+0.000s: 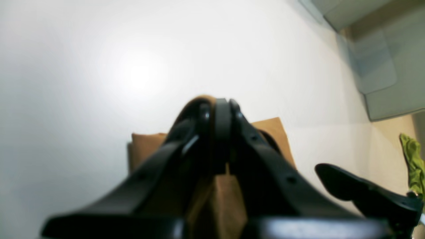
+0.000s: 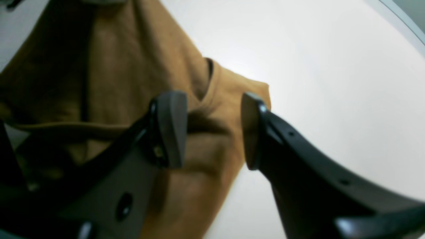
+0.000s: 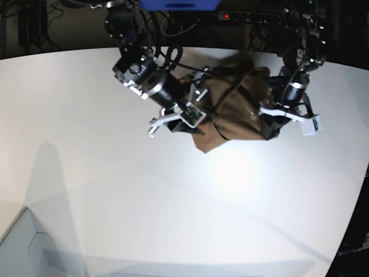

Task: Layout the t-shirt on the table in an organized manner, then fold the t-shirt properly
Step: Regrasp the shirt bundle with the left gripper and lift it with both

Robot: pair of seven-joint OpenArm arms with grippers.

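Note:
The tan-brown t-shirt [image 3: 233, 107] hangs bunched over the white table [image 3: 115, 190] between my two arms, at the far middle. My left gripper [image 1: 221, 108] is shut, with tan cloth [image 1: 272, 129] showing above its tips and between its fingers; in the base view it [image 3: 268, 126] sits at the shirt's right side. My right gripper [image 2: 212, 131] stands open over a fold of the shirt [image 2: 116, 83] just below the collar [image 2: 210, 69], with cloth under the gap. In the base view it [image 3: 193, 122] is at the shirt's left edge.
Another black gripper finger [image 1: 362, 192] shows at the lower right of the left wrist view. Beyond the table edge [image 2: 398, 20] are grey bins [image 1: 382, 66] and a green cloth [image 1: 413, 162]. Cables and dark gear [image 3: 230, 17] line the far side.

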